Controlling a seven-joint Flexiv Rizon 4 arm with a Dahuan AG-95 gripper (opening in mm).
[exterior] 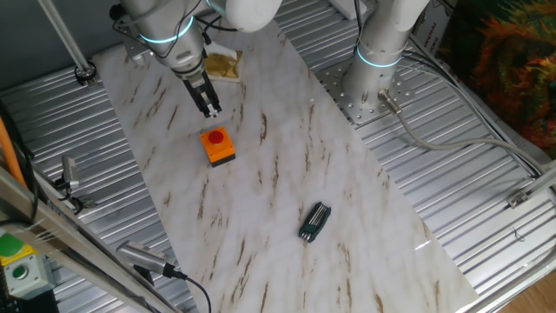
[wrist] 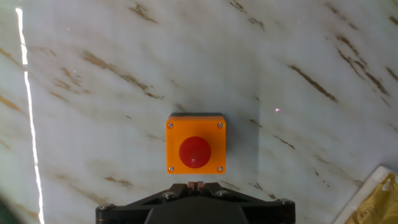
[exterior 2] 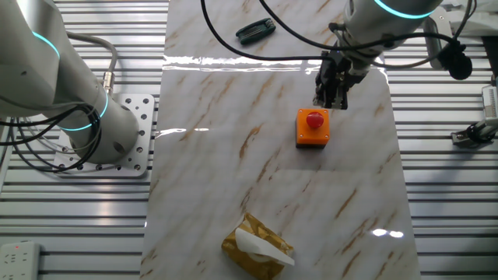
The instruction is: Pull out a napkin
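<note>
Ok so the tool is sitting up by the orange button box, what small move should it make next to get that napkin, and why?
Probably travel toward the tissue pack. The tool hangs shut above the orange button box, well apart from the napkin sticking out of the pack's top.

Lighting was bright and even overhead stuff, so shadows were soft, just a faint one beside the orange button box (wrist: 196,144) in the hand view. The glossy marble tabletop (exterior 2: 233,155) caught glare: a white streak across its far end in the other fixed view and a thin vertical line at the hand view's left edge. Everything looked reasonably sharp, though the hand view was a bit soft toward the corners.
</note>
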